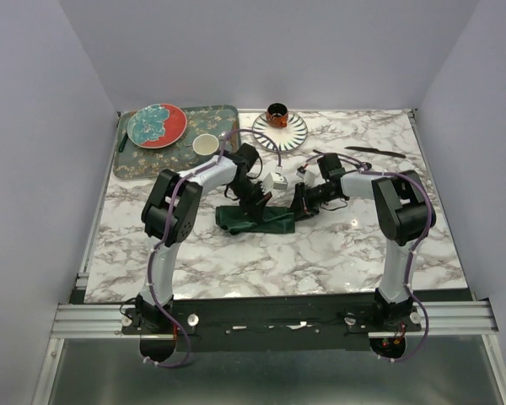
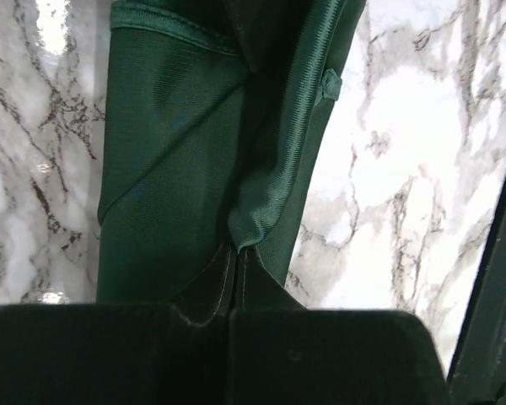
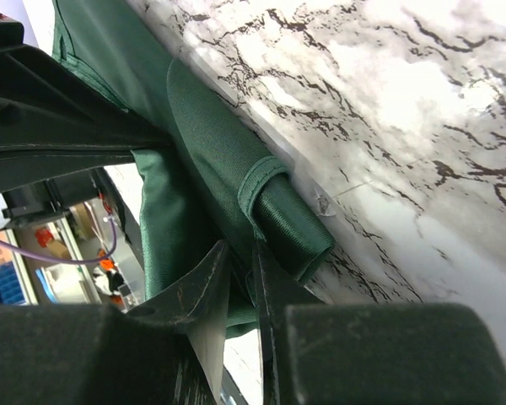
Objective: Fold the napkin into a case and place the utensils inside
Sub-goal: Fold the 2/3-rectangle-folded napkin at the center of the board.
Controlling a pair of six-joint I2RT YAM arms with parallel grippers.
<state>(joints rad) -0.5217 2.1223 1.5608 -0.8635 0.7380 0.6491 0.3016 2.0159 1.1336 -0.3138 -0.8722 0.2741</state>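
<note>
Left pincer [image 2: 236, 263] and right pincer [image 3: 243, 263] pinch napkin [image 1: 274, 222] edges amid open table [image 1: 261, 266].

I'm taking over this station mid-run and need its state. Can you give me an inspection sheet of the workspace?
Surface: marble table, no spills seen.
Job's things: napkin partly folded, centre; black knife far right; second utensil not made out.
Clutter: tray far left, holding floral plate and white cup; striped plate with small cup.
Grippers: left gripper and right gripper, fingers each pinching the napkin.
Cables: purple cables along both arms, no snag seen.
Surroundings: plain walls; metal rail at near edge.
</note>
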